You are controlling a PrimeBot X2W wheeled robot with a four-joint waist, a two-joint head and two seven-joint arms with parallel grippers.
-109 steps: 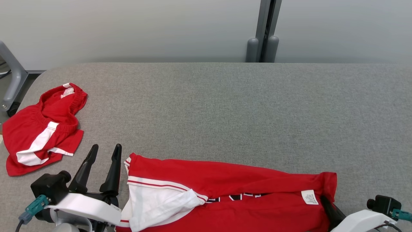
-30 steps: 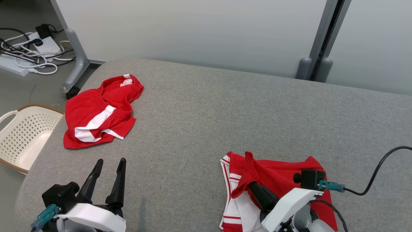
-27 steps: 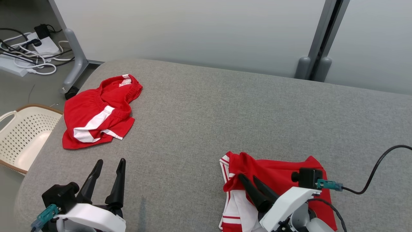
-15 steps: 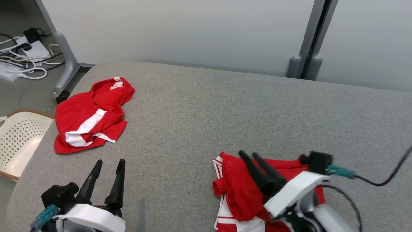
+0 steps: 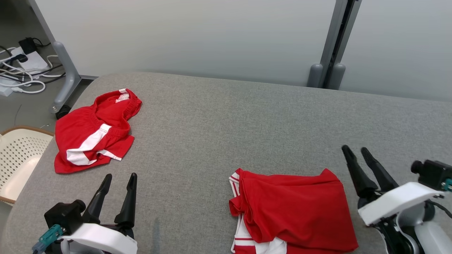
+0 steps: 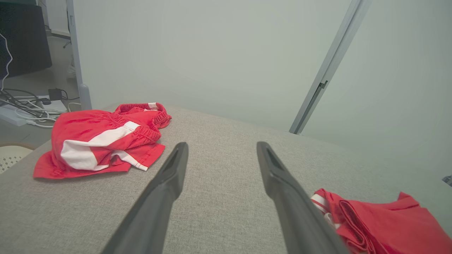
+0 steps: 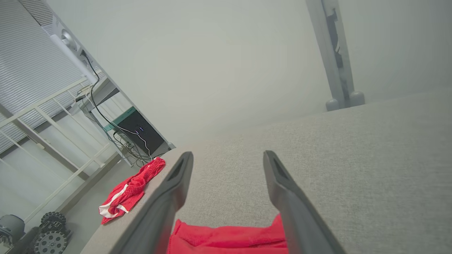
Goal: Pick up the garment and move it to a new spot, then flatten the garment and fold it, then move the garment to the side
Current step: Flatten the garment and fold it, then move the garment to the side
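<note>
A folded red garment with white trim point(image 5: 293, 211) lies flat at the near edge of the grey table point(image 5: 247, 116), also seen in the left wrist view point(image 6: 385, 225) and the right wrist view point(image 7: 229, 236). My right gripper point(image 5: 356, 151) is open just to the right of it, lifted clear, holding nothing. My left gripper point(image 5: 120, 178) is open at the lower left, well apart from the garment, fingers empty.
A second red garment with a white stripe point(image 5: 91, 132) lies crumpled at the table's far left, near the edge. A cream perforated basket point(image 5: 16, 158) stands on the floor left of the table. Cables point(image 5: 21, 74) lie on the floor beyond.
My right gripper let go of the folded garment and withdrew to its right. The fold now lies flat. The head camera turned, shifting the scene. The left arm shifted slightly.
</note>
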